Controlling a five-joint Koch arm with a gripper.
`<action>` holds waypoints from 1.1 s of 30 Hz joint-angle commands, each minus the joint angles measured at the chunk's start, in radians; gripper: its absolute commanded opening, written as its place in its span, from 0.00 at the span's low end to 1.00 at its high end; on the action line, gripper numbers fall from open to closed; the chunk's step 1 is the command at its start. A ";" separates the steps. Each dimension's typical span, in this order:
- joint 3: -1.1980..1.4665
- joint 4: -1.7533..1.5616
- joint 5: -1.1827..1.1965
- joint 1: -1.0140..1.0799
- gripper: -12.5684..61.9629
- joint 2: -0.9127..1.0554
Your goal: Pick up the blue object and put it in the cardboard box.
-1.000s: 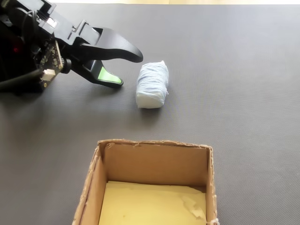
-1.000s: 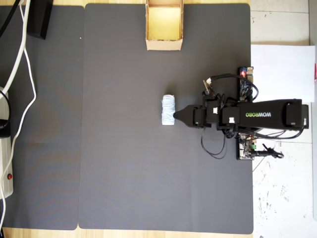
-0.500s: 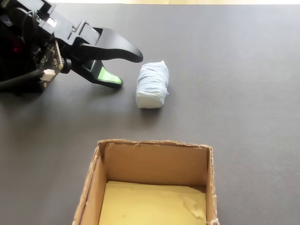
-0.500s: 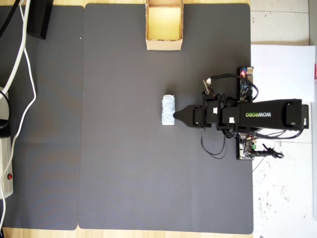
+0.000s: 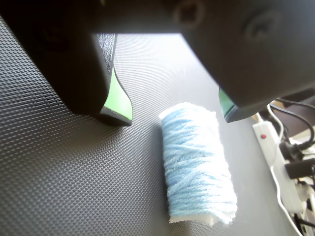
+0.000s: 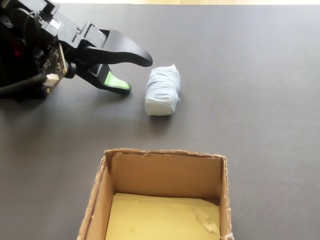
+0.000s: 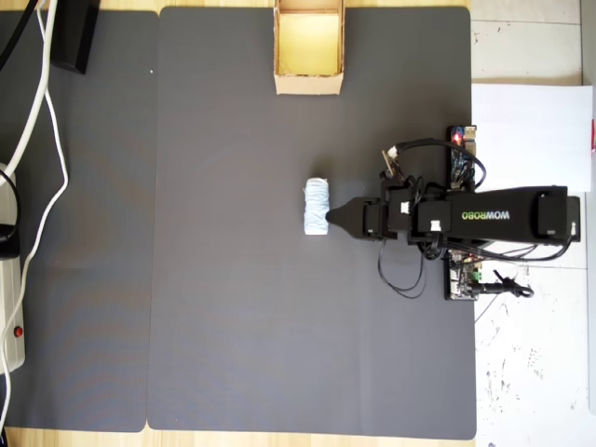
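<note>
Dark grey mat (image 7: pixel 233 279) covers your bench (image 7: pixel 531 372), wide bare stretches all round. Your blue object (image 7: pixel 318 208) lies on its side mid-frame in the overhead view, well clear of every mat edge. Your gripper (image 6: pixel 137 75) sits just beside it at upper left of the fixed view, jaws spread wide, not touching; in the wrist view the roll (image 5: pixel 198 164) lies ahead, between the two tips. Cardboard box (image 7: pixel 308 48) is at the top centre edge of the overhead view, well apart from the roll, open mat between them. White cables (image 7: pixel 42 140) run down the left edge, off your path.
</note>
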 commanded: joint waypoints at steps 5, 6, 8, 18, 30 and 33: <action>0.035 0.104 0.020 0.000 0.63 0.092; 0.035 0.106 0.020 0.000 0.63 0.092; 0.035 0.104 0.020 0.000 0.63 0.092; 0.035 0.104 0.020 0.000 0.63 0.092; 0.035 0.081 0.020 0.000 0.64 0.092; 0.035 0.052 0.020 0.000 0.64 0.092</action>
